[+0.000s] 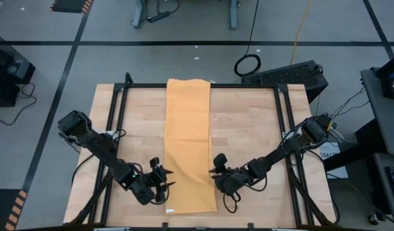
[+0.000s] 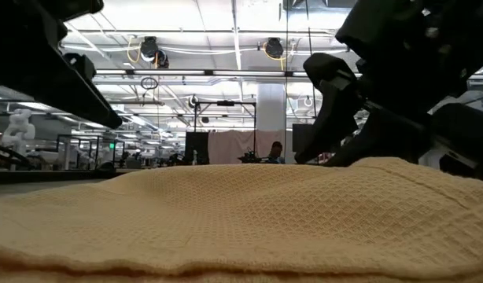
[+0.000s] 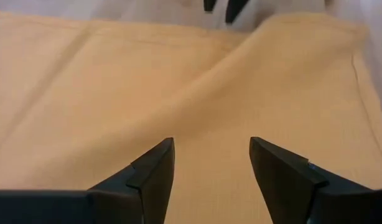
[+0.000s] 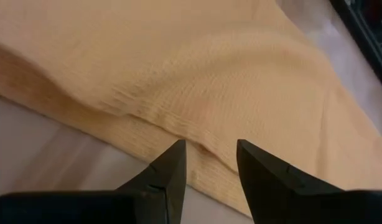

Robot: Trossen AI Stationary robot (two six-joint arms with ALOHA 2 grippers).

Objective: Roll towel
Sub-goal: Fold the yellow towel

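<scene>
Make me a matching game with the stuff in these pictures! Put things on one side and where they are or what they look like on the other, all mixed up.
Things:
1. towel
2. left gripper
3. right gripper
4. table

Descriptions:
A. light wood, under everything
B. open, at the towel's left edge
C. mustard yellow, lying in a long strip
D. open, at the towel's right edge

Pairs: 1-C, 2-B, 3-D, 4-A

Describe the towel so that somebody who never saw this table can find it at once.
On the light wooden table, a long strip of cloth runs down the middle from the far edge to the near edge: the towel. It lies between the left gripper and the right gripper, the only mustard-yellow thing there.
</scene>
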